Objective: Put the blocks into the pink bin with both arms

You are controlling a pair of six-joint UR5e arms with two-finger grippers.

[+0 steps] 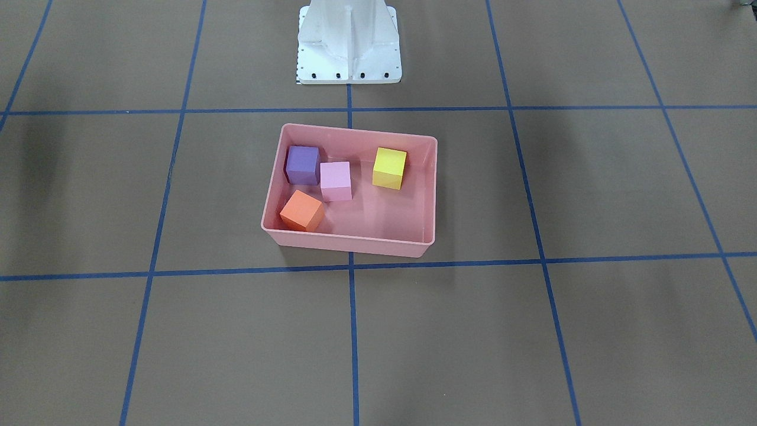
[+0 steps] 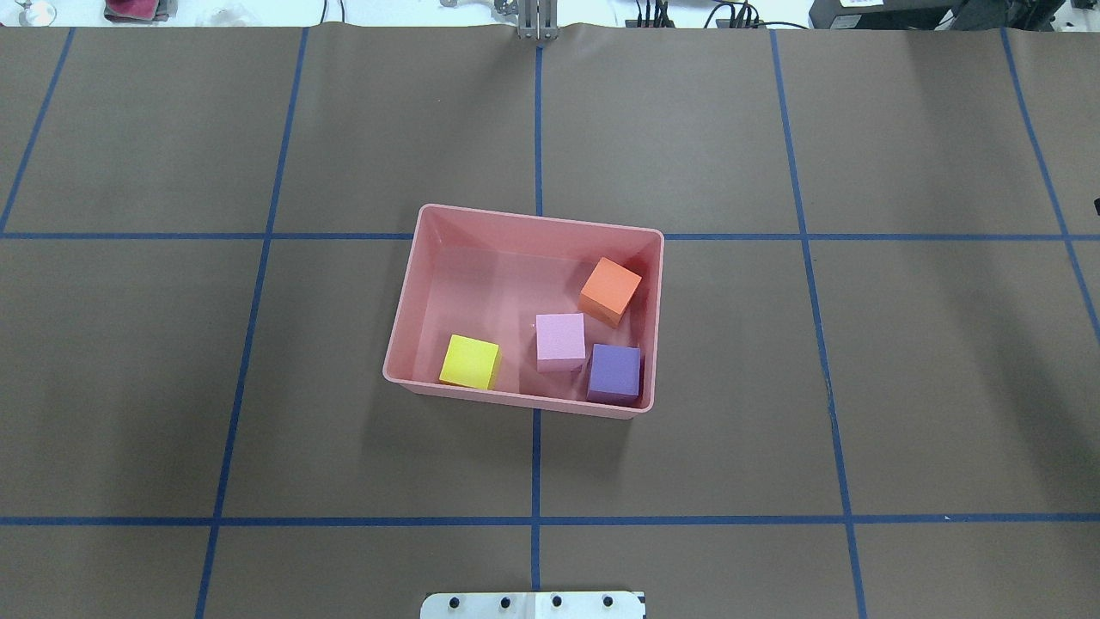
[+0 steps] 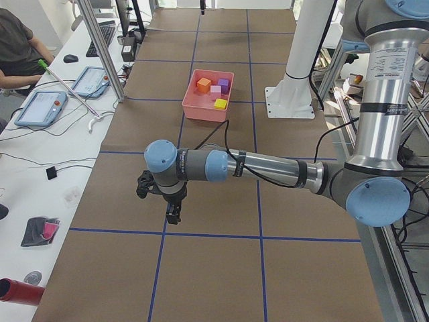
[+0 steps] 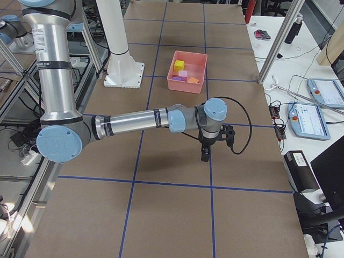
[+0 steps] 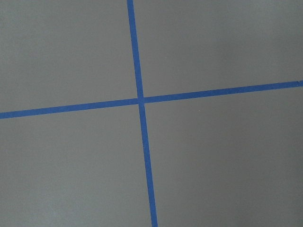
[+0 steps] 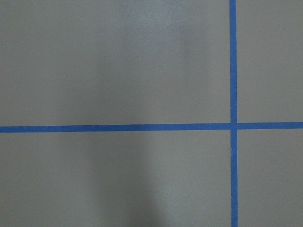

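The pink bin (image 2: 402,344) (image 1: 426,195) sits at the table's middle. In it lie the orange block (image 2: 610,291) (image 1: 301,210), the light pink block (image 2: 560,340) (image 1: 335,180), the yellow block (image 2: 470,362) (image 1: 390,168) and the purple block (image 2: 614,372) (image 1: 302,164). The bin also shows in the side views (image 3: 198,107) (image 4: 177,83). My left gripper (image 3: 172,216) hangs over bare table far from the bin; my right gripper (image 4: 204,156) does the same at the other end. Each shows only in a side view, so I cannot tell whether it is open or shut.
The white pedestal base (image 1: 349,44) (image 2: 533,605) stands just behind the bin on the robot's side. Blue tape lines (image 2: 536,464) cross the brown table. A bench with tablets (image 3: 41,107) (image 4: 322,97) and metal posts (image 3: 100,50) runs along the table's long side across from the base. A seated person (image 3: 17,50) is beyond the bench.
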